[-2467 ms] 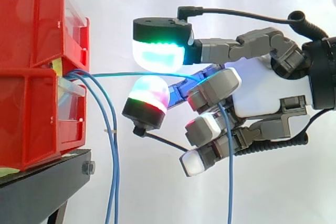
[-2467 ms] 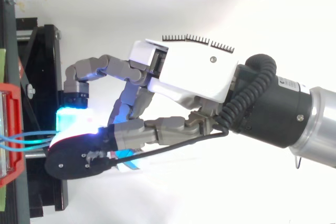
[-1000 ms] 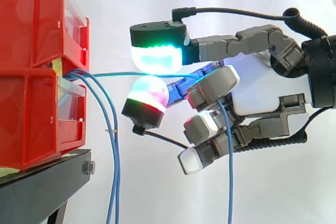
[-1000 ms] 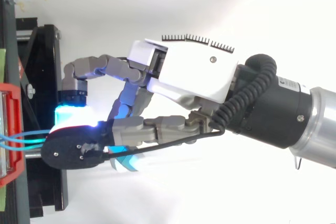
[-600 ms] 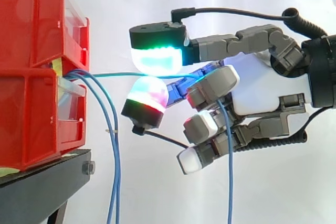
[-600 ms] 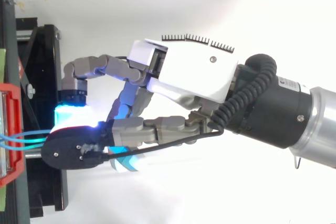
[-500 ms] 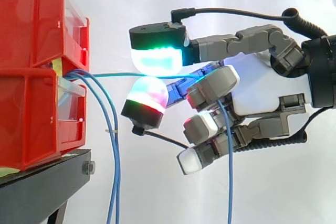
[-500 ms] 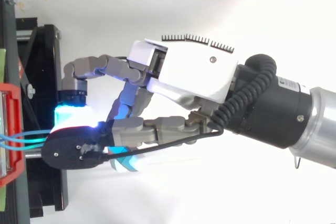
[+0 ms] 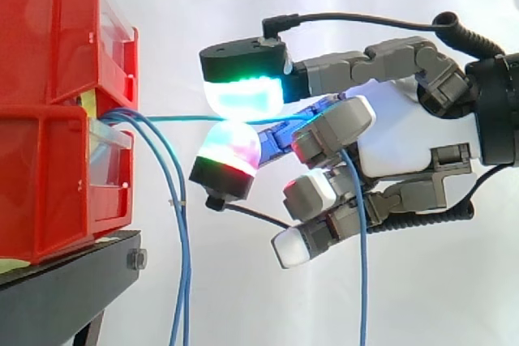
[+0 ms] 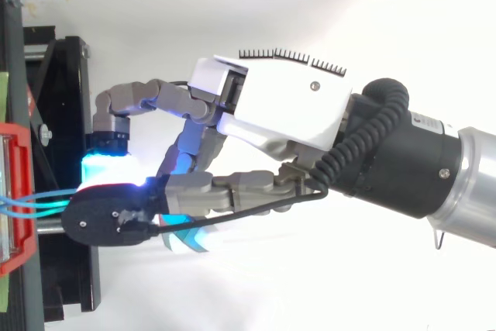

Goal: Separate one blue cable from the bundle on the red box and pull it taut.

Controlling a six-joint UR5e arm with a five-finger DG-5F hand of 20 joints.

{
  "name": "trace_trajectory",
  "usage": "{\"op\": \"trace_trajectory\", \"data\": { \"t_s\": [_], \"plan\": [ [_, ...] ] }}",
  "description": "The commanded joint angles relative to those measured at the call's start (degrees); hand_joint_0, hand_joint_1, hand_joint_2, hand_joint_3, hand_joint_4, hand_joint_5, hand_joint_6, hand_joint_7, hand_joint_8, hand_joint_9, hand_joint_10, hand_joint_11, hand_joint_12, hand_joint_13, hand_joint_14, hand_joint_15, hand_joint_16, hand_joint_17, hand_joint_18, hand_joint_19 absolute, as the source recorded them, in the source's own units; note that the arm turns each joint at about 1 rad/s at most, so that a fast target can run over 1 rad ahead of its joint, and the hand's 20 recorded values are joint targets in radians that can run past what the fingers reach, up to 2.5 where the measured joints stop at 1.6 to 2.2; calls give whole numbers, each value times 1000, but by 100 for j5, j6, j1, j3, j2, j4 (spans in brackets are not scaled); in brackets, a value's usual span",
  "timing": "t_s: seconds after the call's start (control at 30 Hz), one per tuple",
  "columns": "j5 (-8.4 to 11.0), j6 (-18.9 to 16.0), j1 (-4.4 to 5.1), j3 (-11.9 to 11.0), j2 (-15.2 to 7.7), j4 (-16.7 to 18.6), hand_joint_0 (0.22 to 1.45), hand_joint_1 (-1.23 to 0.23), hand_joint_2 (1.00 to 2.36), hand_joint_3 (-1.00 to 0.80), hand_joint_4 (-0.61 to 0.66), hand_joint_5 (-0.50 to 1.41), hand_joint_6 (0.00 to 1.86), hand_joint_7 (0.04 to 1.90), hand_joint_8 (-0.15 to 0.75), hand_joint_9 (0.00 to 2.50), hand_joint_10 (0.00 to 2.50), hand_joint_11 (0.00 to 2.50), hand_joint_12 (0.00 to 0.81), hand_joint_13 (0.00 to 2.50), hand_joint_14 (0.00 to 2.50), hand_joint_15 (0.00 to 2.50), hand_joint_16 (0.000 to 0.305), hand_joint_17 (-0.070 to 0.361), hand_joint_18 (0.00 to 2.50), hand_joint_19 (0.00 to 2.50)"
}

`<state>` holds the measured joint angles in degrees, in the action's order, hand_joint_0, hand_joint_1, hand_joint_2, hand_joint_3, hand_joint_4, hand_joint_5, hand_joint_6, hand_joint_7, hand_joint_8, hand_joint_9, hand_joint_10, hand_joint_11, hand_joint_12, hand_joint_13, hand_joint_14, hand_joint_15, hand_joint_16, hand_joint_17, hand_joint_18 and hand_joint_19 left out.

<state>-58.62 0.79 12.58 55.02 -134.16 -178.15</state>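
Note:
Two stacked red bins (image 9: 49, 103) stand at the left on a black stand (image 9: 73, 277). A bundle of blue cables comes out between them. One blue cable (image 9: 170, 118) runs level and straight from the bin front to my hand (image 9: 397, 139), passing between the green-glowing pad (image 9: 243, 95) and the red-and-white pad (image 9: 231, 147). It then goes round a curled finger and hangs down (image 9: 362, 281). The other cables (image 9: 180, 241) droop in front of the bins. From above, my hand (image 10: 287, 114) reaches left and the cables (image 10: 43, 199) leave the red bin edge (image 10: 22, 191).
The black stand (image 10: 66, 98) lies under my fingertips in the top view. A white curtain backs the work. The arm's wrist (image 10: 418, 160) comes in from the right.
The hand has stayed at the same height. The held cable's hanging end has shifted a little to the right, and the loose cables by the bins have swayed right. The level stretch stays straight.

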Motion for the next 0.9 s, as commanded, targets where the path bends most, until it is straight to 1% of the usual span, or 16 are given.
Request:
{"op": "trace_trajectory", "data": {
  "t_s": [0.0,0.17,0.37,0.53,0.6,0.67,0.77,0.83,0.87],
  "plan": [
    [0,0,-10,-18,4,-9,689,-687,1021,166,251,-69,586,1359,398,1671,21,1313,473,1374,20,737,56,126,954,502],
    [9,0,-10,-44,-5,-9,685,-692,1020,174,256,-67,585,1354,397,1675,21,1315,477,1361,21,725,55,125,952,494],
    [9,0,-10,-44,-5,-9,683,-698,1019,164,275,-64,583,1360,393,1592,20,1280,487,1191,17,618,54,121,912,481],
    [9,0,-10,-44,4,-9,681,-698,1019,156,280,-64,580,1370,394,1523,18,1234,486,1152,18,579,54,122,896,482],
    [9,0,-19,-62,-5,-9,681,-697,1018,154,280,-63,580,1367,388,1433,18,1173,485,1134,16,567,54,122,891,492],
    [9,0,-10,-79,-5,-44,680,-698,1017,157,286,-62,581,1364,384,1279,16,1124,486,1115,17,574,55,124,888,501],
    [9,0,-10,-106,4,-123,678,-700,1016,161,299,-60,578,1369,375,1168,16,1085,487,1089,15,575,56,126,886,500],
    [9,0,-10,-150,-5,-185,677,-701,1016,162,305,-60,578,1366,372,1097,14,1024,491,1057,15,571,57,127,881,500],
    [9,0,-10,-158,4,-202,678,-703,1015,158,303,-59,578,1375,368,1010,13,958,484,996,14,555,57,129,878,501]
  ]
}}
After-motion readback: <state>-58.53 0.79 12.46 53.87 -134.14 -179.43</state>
